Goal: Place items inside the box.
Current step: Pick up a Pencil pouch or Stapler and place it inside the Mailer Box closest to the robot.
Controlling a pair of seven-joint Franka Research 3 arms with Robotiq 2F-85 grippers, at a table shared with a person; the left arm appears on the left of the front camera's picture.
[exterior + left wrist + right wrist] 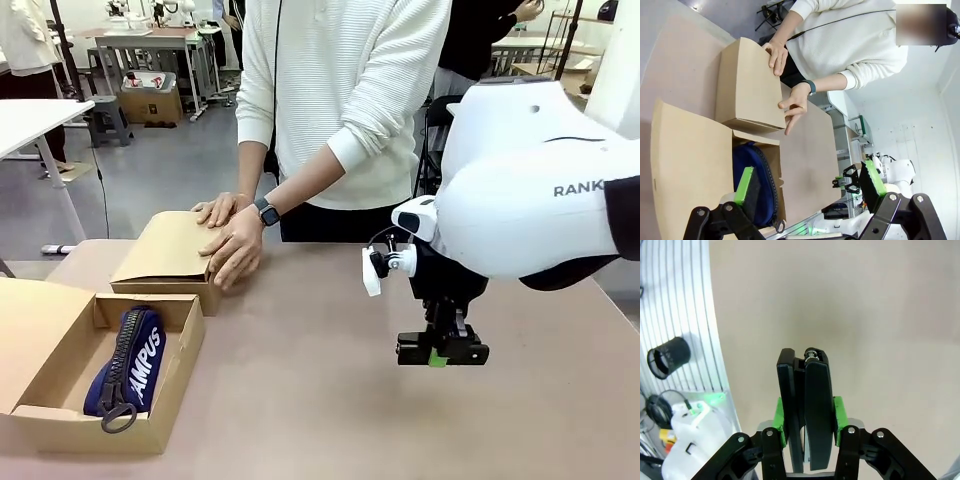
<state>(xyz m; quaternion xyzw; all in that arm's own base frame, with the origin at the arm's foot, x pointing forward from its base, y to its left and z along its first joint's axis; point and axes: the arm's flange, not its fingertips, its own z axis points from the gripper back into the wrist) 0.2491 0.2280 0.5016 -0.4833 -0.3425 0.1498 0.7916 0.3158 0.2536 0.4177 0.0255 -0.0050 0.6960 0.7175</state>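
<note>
The box lies open at the table's front left, its lid folded back. Inside it rests the navy "CAMPUS" pouch. Above the table's right half, my right gripper hangs shut on a black stapler. In the right wrist view the stapler stands upright between the green pads of the gripper. My left gripper is open off to the side of the box and the pouch, holding nothing.
A person across the table rests both hands on a smaller closed cardboard box just behind the open box. In the left wrist view those hands lie on that smaller box. The bare tabletop spreads between the boxes and my right gripper.
</note>
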